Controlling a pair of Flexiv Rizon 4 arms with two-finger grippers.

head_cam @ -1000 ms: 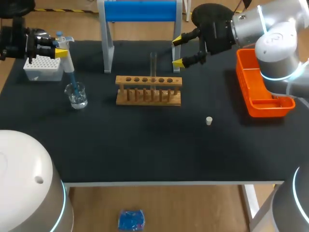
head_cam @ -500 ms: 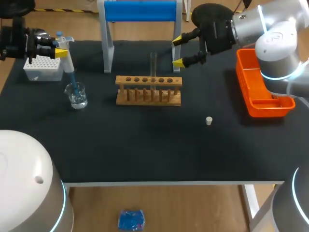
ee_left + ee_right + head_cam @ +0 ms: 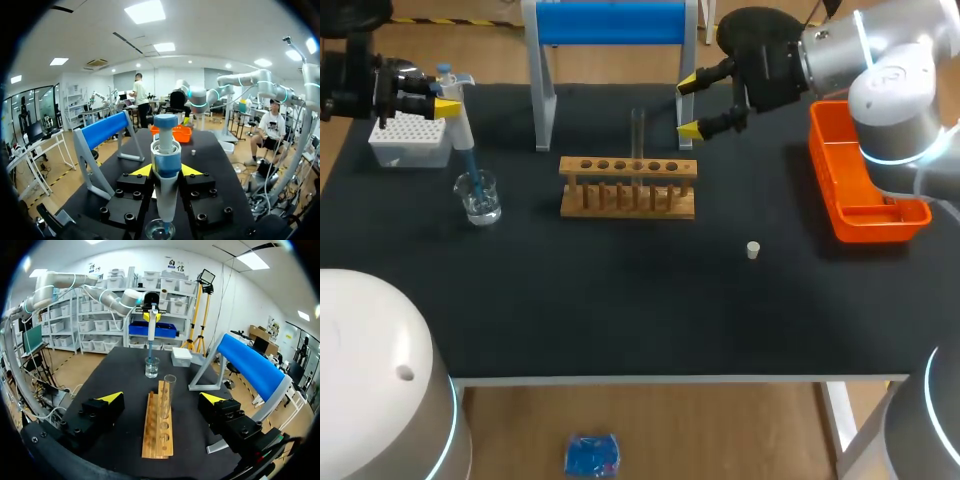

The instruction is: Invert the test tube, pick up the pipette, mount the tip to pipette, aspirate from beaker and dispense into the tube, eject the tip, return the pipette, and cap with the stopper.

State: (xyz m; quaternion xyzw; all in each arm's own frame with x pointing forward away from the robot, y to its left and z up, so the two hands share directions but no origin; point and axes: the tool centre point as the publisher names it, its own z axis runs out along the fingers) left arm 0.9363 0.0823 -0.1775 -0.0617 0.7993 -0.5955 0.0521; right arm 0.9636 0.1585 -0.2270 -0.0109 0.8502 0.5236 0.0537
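Observation:
My left gripper point(image 3: 442, 102) is shut on a white and blue pipette point(image 3: 460, 115) held upright at the table's far left; its blue tip point(image 3: 470, 168) dips into the glass beaker point(image 3: 480, 196). In the left wrist view the pipette point(image 3: 166, 170) stands between the yellow fingertips point(image 3: 141, 170), above the beaker point(image 3: 161, 230). A clear test tube point(image 3: 638, 135) stands mouth up in the wooden rack point(image 3: 628, 187). My right gripper point(image 3: 688, 105) hovers open beyond the rack's right end; its wrist view shows the tube point(image 3: 168, 392) and rack point(image 3: 158, 423) between and ahead of the spread fingers. A small white stopper point(image 3: 753, 250) lies on the mat.
A white tip box point(image 3: 411, 141) sits behind the beaker. A blue stand with grey legs point(image 3: 610, 40) stands at the back middle. An orange bin point(image 3: 860, 180) lies at the right edge. The black mat's point(image 3: 620, 300) front half is bare apart from the stopper.

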